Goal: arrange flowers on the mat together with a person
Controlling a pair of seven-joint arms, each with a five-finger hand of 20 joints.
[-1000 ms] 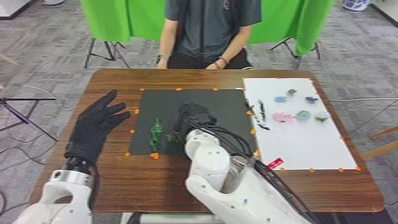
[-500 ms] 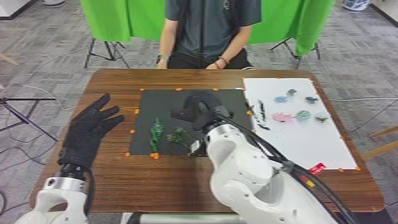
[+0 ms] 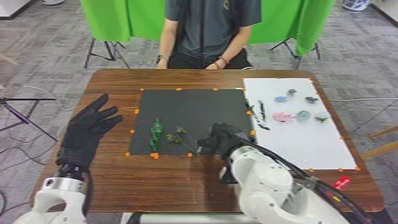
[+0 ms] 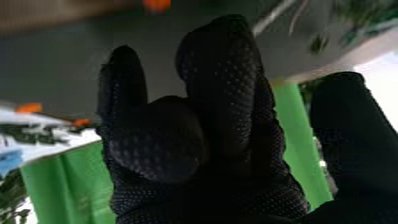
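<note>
"What's at the far left?"

"The left hand (image 3: 82, 137), fingers spread, beside the dark mat (image 3: 187, 110). It looks to be waiting."

"And on that mat?"

"Upright green sprig (image 3: 156, 134) on the left, then a thinner sprig (image 3: 180, 136), its stem slanting toward the near edge."

"The right hand (image 3: 224, 138)?"

"Over the mat's near right part, just beside that thinner sprig. Fingers mostly closed, nothing pinched that I can see. I'd say it's between placements, the greenery partly laid."

"What's left to place?"

"On the white mat (image 3: 306, 145), dark stems (image 3: 261, 112) along the left side, then a blue flower (image 3: 281, 99) and a pink flower (image 3: 282, 117), with more blooms farther right."

"So next?"

"Probably swing right, clear of the thin sprig, and pinch one piece gently."
</note>
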